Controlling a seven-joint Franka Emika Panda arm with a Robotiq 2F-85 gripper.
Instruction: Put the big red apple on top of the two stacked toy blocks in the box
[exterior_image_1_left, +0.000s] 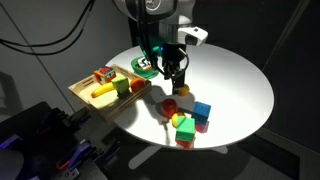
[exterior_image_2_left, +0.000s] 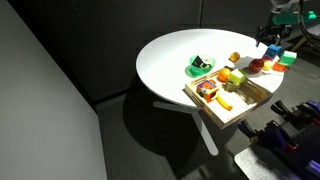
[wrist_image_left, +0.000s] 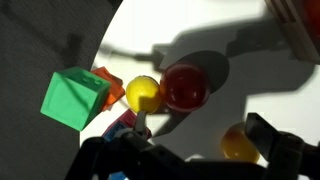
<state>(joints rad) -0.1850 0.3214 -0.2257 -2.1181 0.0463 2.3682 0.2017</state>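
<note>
**Item 1. Gripper** (wrist_image_left: 180, 145): nearest the wrist camera, dark fingers (wrist_image_left: 272, 138) along the lower edge of the view. They stand spread, with nothing between them. In an exterior view it hangs above the table (exterior_image_1_left: 235, 80), clear of every object.

**Item 2. Small orange fruit** (wrist_image_left: 238, 143): lies on the table just beside one finger, not held.

**Item 3. The big red apple** (wrist_image_left: 184, 87): round and glossy, resting on the white tabletop ahead of the fingers. It lies outside the box and well apart from it.

**Item 4. Yellow ball** (wrist_image_left: 142, 93): touching or just beside the apple; which of the two cannot be told.

**Item 5. Green cube** (wrist_image_left: 75, 98): tilted in the wrist view, beyond the ball, with an orange block (wrist_image_left: 110, 80) against it.

**Item 6. The box** (exterior_image_1_left: 85, 97): light-wood tray at the table's edge. It holds the two stacked toy blocks (exterior_image_1_left: 103, 74) and a few other pieces.

**Item 7. Green-and-white dish** (exterior_image_1_left: 143, 68): on the table between the box and the gripper.

**Step in hand (judged):** approach to the apple; the grasp has not yet been made and no transfer has begun.

**Next move (judged):**
- Centre the spread fingers over the apple and lower them so one finger passes between apple and ball.
- Keep clear of the orange fruit.
- Close firmly, since the glossy round surface may slip.
- The carry to the box and a level placing on the narrow stack would follow.
</note>
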